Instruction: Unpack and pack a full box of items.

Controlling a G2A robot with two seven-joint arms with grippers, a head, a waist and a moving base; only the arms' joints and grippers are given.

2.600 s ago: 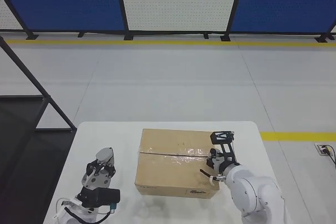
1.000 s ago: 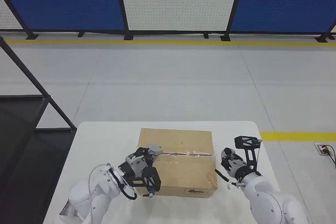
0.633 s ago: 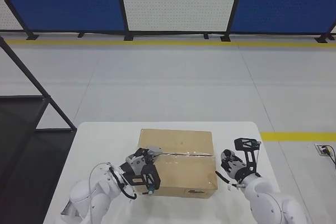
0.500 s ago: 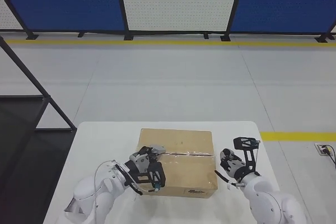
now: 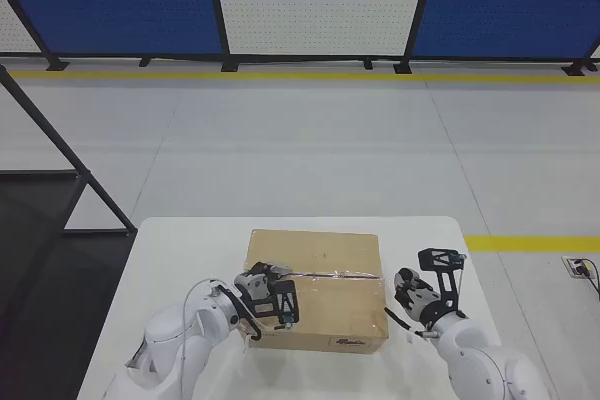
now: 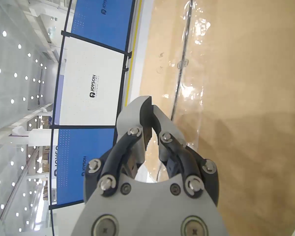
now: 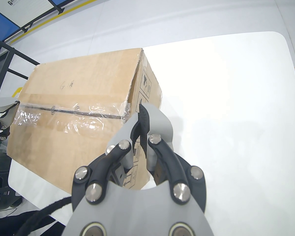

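Observation:
A brown cardboard box (image 5: 315,290), closed with clear tape along its top seam, stands in the middle of the white table (image 5: 180,260). My left gripper (image 5: 268,272) is shut and sits low over the box's left end, by the taped seam (image 6: 184,62). The left wrist view shows its tips (image 6: 150,103) closed on nothing above the box top (image 6: 236,74). Shut as well, my right gripper (image 5: 404,282) stays just off the box's right end. Its fingertips (image 7: 140,109) show against the upper edge of that end face, with the box (image 7: 76,114) behind them.
A black metal rack (image 5: 40,200) stands on the floor left of the table. Bare table (image 7: 236,99) lies right of the box and in front of it. Blue and white partitions (image 5: 310,25) close off the far side of the floor.
The left arm came from the table's left side up to the box's left end and edged right over the seam. The right gripper drew back off the box's right end, then stayed put.

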